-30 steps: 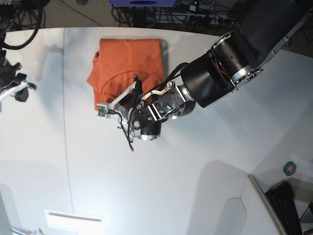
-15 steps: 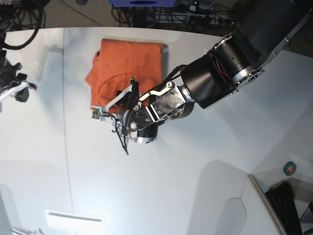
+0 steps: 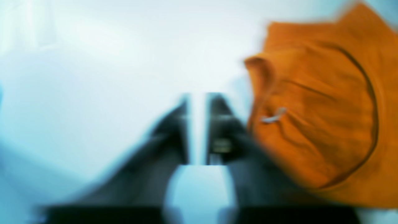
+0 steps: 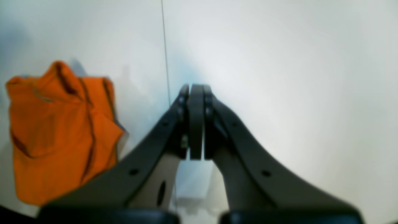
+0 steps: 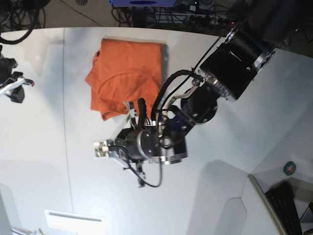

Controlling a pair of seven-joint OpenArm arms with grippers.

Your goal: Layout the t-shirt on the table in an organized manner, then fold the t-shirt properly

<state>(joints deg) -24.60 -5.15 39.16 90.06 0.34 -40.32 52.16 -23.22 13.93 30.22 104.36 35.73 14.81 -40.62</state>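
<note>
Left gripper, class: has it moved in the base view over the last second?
Yes. The left gripper has pulled off the t-shirt, toward the near edge of the table, and is empty.

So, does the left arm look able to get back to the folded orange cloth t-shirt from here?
Probably yes. The left gripper, shut and empty, hovers just off the folded orange cloth t-shirt, with only bare white table between them.
</note>
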